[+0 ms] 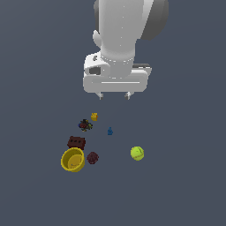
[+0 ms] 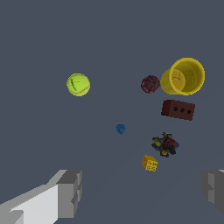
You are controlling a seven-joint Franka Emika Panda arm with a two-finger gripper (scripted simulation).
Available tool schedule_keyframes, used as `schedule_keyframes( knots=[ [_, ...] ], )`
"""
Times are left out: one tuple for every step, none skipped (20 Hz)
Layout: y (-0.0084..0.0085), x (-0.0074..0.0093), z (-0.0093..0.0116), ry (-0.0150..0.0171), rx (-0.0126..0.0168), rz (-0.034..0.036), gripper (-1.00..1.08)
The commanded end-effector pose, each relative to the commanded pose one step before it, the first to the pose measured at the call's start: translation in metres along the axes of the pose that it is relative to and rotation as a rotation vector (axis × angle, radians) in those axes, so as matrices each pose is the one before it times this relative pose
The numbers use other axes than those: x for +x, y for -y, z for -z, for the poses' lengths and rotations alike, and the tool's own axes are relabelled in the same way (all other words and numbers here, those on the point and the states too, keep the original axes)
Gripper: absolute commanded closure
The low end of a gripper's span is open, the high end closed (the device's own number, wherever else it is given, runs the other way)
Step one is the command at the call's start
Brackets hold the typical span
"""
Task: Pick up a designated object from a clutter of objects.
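Hovering with fingers spread wide and empty, the white gripper (image 1: 115, 95) hangs above the tiny bright-blue narrow-topped item (image 1: 110, 131), which lies at its six o'clock, well apart, standing upright.

Colours here: bright blue tiny item (image 1: 110, 131), yellow-green ball (image 1: 137, 153) with a dark seam line, plain yellow bowl (image 1: 73, 160), dark-red brick (image 1: 76, 142) with darker holes, dark-red knobbly ball (image 1: 92, 157), yellow block (image 1: 94, 116), and a dark lump (image 1: 85, 125) speckled red, yellow, blue.
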State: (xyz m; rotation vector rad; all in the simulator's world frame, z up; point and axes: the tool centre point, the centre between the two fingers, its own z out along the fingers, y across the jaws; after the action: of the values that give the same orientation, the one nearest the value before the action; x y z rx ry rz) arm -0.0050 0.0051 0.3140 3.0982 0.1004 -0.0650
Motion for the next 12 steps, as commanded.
schedule_keyframes(
  knots=[
    [-0.00024,-0.00008,-0.00009,0.00030,-0.00082,0.00104,-0.92],
    [-0.00008,0.00022,-0.00065,-0.00063,0.00076,-0.00300,-0.92],
    [0.00001,0.00028,-0.00145,-0.00015,0.00046,-0.00349,-0.92],
    [-0.00001,0.00037,-0.00203,-0.00011,0.00056,-0.00470,-0.92],
    [0.00001,0.00046,-0.00250,-0.00028,0.00082,-0.00608,-0.92],
    [-0.00004,0.00055,-0.00294,-0.00046,0.00110,-0.00760,-0.92],
    [-0.00004,0.00062,-0.00340,-0.00060,0.00134,-0.00896,-0.92],
    [-0.00007,0.00068,-0.00386,-0.00070,0.00153,-0.01031,-0.92],
    [-0.00007,0.00071,-0.00434,-0.00074,0.00167,-0.01155,-0.92],
    [-0.00008,0.00074,-0.00487,-0.00076,0.00180,-0.01284,-0.92],
    [-0.00010,0.00074,-0.00535,-0.00080,0.00193,-0.01413,-0.92],
    [-0.00013,0.00073,-0.00583,-0.00087,0.00209,-0.01555,-0.92]
  ],
)
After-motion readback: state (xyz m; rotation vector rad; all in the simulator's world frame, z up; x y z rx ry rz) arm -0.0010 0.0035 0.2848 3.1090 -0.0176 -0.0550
